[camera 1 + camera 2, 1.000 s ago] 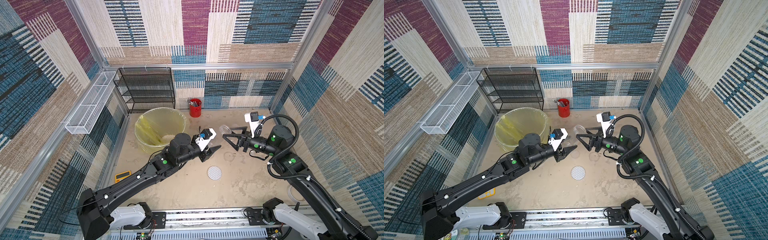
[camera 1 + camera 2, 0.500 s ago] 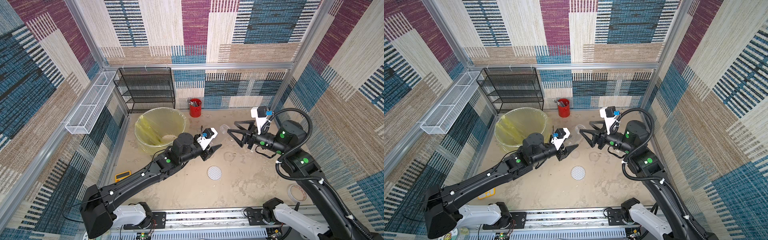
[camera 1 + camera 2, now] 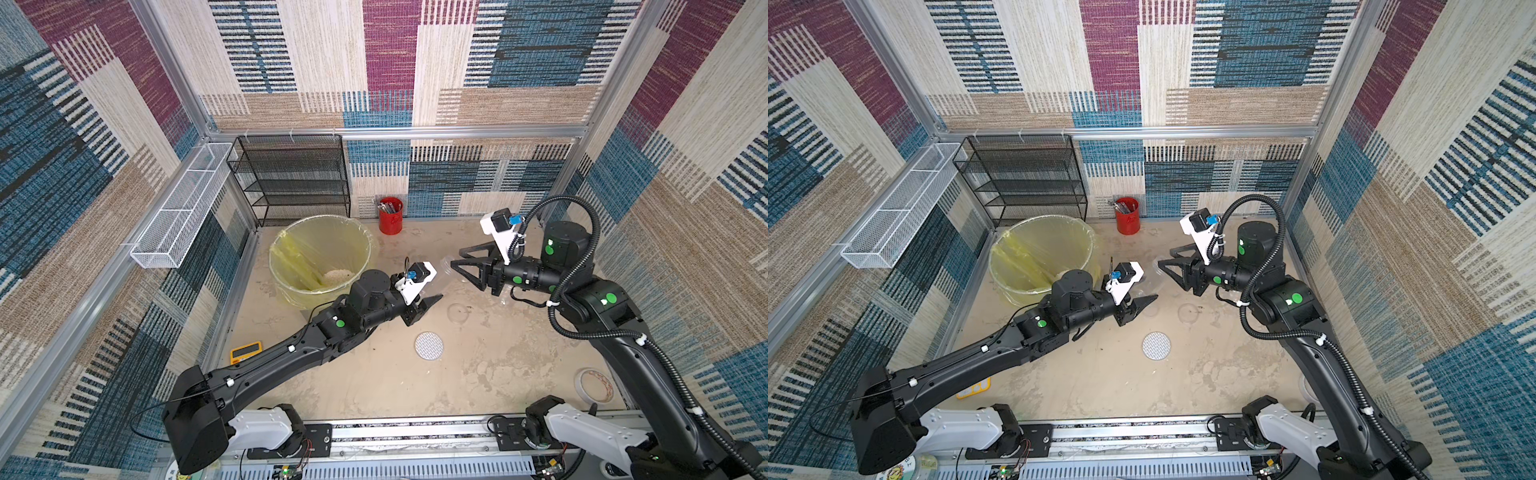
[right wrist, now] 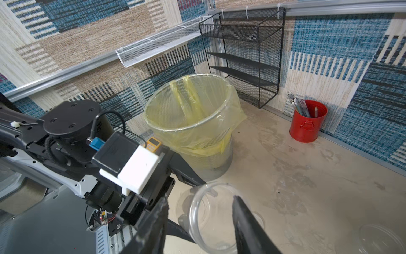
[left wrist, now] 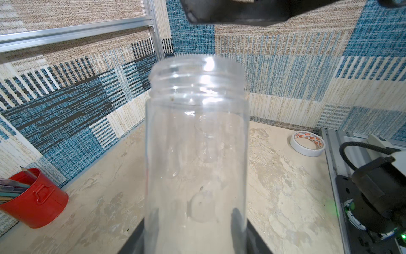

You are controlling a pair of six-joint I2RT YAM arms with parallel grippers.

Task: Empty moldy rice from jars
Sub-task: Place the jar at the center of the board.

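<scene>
Nearest the base rail we find a tape roll [image 5: 304,151] at the right edge of the surface [image 3: 478,395] and a yellow device [image 3: 246,351], partly hidden under the left arm. Further in lies a round white disc [image 3: 429,345], then a faint clear ring [image 3: 457,312]; whether it is a jar or a lid we cannot tell. Above mid-surface the left claw [image 5: 195,216] pinches the base of an empty clear jar [image 5: 196,136], which is nearly invisible in both top views. The right claw [image 4: 200,199] stands spread, with one finger on each side of the jar mouth; we cannot tell whether they touch the rim. Beyond, the moldy rice [image 3: 337,276] lies heaped in the yellow-lined bin [image 3: 299,257]. In a top view the left arm [image 3: 1073,286] covers the bin's near side and hides the heap. The red cup [image 3: 390,220] stands at the back wall, with pens and a pencil in it.
</scene>
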